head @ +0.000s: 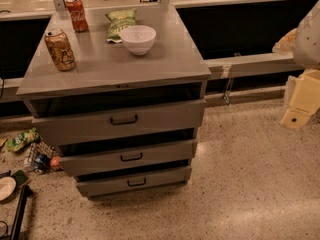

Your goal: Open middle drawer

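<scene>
The middle drawer [127, 157] is the medium-height grey front in the three-drawer cabinet, with a small black bar handle [131, 157] at its centre. A dark gap shows above its front. The tallest drawer [120, 120] is above it and the narrowest drawer [132, 182] is below it. My gripper [300, 104] is a cream-coloured piece at the right edge of the camera view. It hangs well to the right of the cabinet, above the top drawer's height, touching nothing.
On the cabinet top [165, 64] stand a red can [76, 15], a brown can [60, 49], a green chip bag [120, 23] and a white bowl [138, 39]. Litter [30, 149] and a plate [6, 188] lie on the floor at the left. A low ledge [250, 61] runs behind.
</scene>
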Controlling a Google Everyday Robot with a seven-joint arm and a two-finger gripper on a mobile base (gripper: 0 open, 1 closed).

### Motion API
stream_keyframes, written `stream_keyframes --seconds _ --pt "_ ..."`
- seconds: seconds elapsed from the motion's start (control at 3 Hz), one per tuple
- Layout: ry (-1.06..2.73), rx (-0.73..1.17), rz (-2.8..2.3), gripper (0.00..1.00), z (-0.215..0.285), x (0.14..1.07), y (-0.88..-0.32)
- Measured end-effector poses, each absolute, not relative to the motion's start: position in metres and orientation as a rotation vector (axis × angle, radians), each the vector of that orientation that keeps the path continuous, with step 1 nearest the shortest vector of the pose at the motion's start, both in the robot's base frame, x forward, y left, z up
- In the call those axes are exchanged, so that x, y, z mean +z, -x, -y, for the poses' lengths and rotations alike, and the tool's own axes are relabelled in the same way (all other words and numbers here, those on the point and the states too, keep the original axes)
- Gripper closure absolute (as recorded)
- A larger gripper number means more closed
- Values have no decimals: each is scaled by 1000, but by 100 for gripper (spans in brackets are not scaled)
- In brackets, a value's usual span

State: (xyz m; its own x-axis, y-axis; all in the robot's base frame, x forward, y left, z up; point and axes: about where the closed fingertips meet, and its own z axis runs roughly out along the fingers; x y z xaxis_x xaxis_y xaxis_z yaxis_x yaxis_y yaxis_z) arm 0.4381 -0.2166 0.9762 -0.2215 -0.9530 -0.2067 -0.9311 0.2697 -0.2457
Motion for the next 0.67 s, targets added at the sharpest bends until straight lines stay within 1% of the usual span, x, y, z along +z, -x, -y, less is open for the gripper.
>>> stream_keyframes --seconds 0.33,0.67 --pt "1718 -100 -2221 0 215 978 -439" --pt "1697 -53 -2212 0 207 948 -445"
